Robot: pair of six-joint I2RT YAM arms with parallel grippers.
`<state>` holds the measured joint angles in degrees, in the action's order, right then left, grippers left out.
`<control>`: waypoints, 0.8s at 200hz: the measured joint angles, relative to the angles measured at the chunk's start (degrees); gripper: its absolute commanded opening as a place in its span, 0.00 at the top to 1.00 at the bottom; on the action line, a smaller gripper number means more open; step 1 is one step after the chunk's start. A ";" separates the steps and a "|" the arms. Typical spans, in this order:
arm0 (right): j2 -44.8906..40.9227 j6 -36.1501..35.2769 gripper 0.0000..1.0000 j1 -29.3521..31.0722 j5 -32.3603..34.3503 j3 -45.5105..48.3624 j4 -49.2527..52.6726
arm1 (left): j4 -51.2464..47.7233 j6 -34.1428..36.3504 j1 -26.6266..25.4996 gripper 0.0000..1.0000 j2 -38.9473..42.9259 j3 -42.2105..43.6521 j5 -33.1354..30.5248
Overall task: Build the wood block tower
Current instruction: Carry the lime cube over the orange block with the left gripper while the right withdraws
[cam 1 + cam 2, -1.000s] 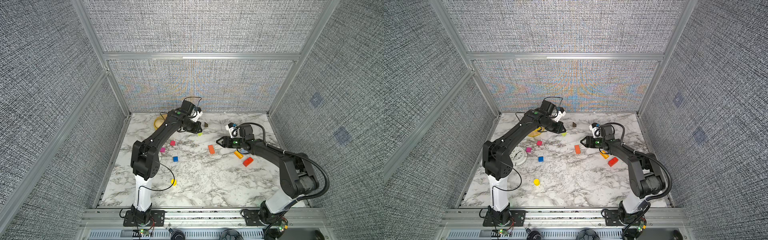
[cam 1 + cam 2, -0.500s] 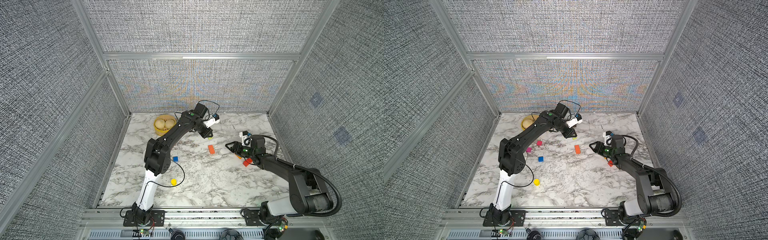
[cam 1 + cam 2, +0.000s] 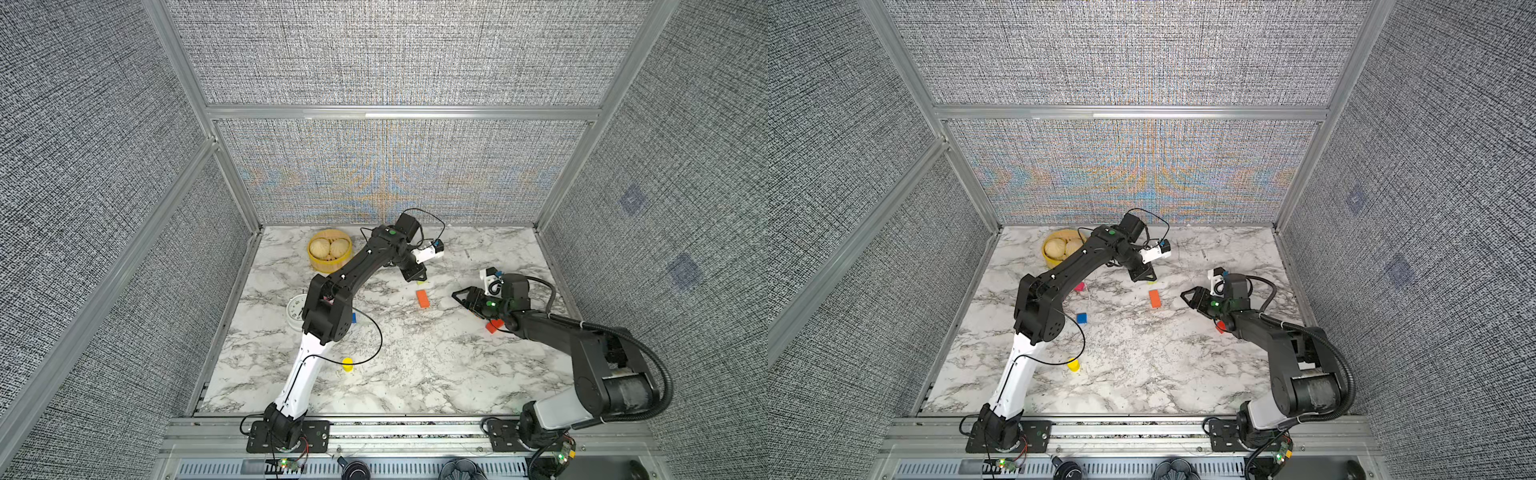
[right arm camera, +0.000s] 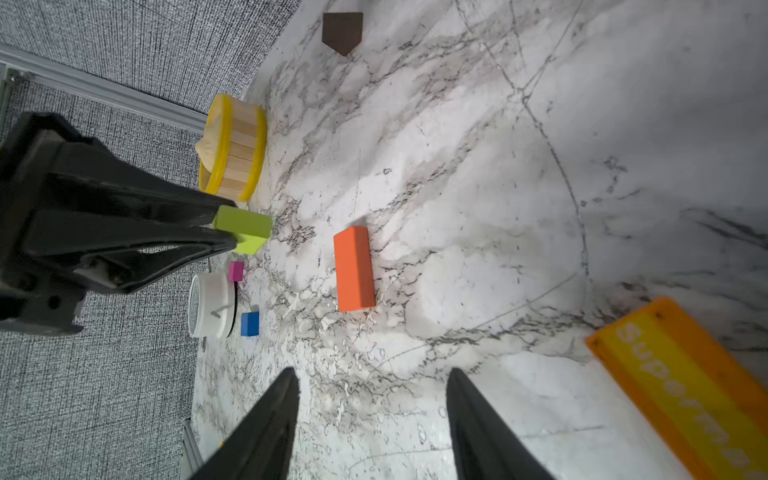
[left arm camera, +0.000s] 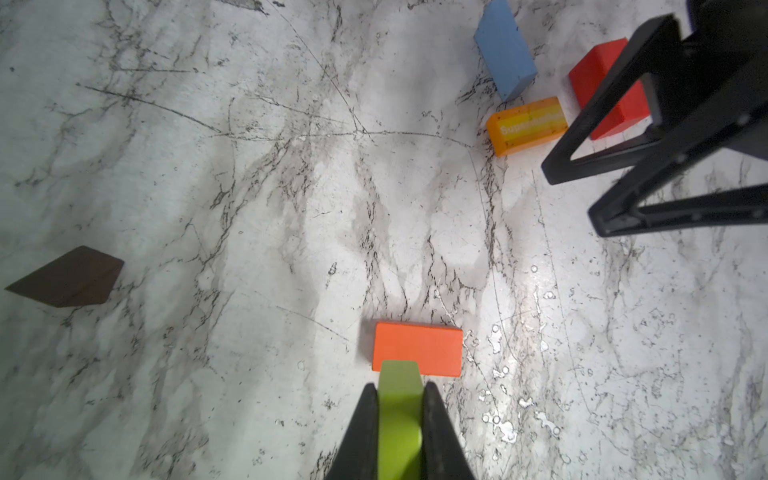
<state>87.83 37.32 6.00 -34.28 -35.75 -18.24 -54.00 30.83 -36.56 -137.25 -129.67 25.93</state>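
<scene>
Marble tabletop [image 3: 415, 374], grey fabric walls all round. Left gripper [image 5: 400, 385] is clamped on the lime block [image 5: 400, 419], jaws tight on its two long faces. The lime tip is in the air, toward the back wall from the orange block [image 5: 417, 347]; clear of it, not touching. Orange block lies flat on the marble.

Right gripper [image 4: 372, 374] has jaws apart with nothing between them, low and near the orange block's right side, tips pointing at it.

Further right of the orange block are the yellow-orange bar [image 5: 527, 124], red block [image 5: 602, 79] and light blue bar [image 5: 505, 50], close together, each lying singly on the marble.

Dark brown block [image 4: 343, 31] is well apart from the orange block, toward the back wall. Pink cube [image 4: 236, 270] and blue cube [image 4: 249, 324] are left of the orange block, beside the white clock [image 4: 212, 305]. Yellow cylinder [image 3: 347, 364] stands upright, front-left of the orange block, well apart. Basket of buns [image 3: 330, 264] is back-left of it.
</scene>
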 measured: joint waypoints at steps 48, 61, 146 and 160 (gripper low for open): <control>1.66 0.24 0.43 -0.33 -0.92 -0.17 -2.12 | 1.51 1.60 0.00 0.94 -1.79 1.33 1.49; 1.97 0.24 0.43 -0.39 -0.92 -0.28 -2.54 | 1.60 2.01 0.00 0.94 -2.27 1.44 1.68; 6.36 1.64 0.43 -0.50 -3.15 -1.16 -5.81 | 3.28 4.74 0.00 0.94 -4.61 1.44 2.56; 7.13 1.97 0.44 -0.50 -3.54 -1.25 -6.78 | 3.37 4.96 0.00 0.94 -4.94 1.44 2.54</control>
<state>94.96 39.29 5.50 -37.82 -36.99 -25.02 -50.63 35.79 -36.56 -142.19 -128.22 28.47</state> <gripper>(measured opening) 0.566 0.168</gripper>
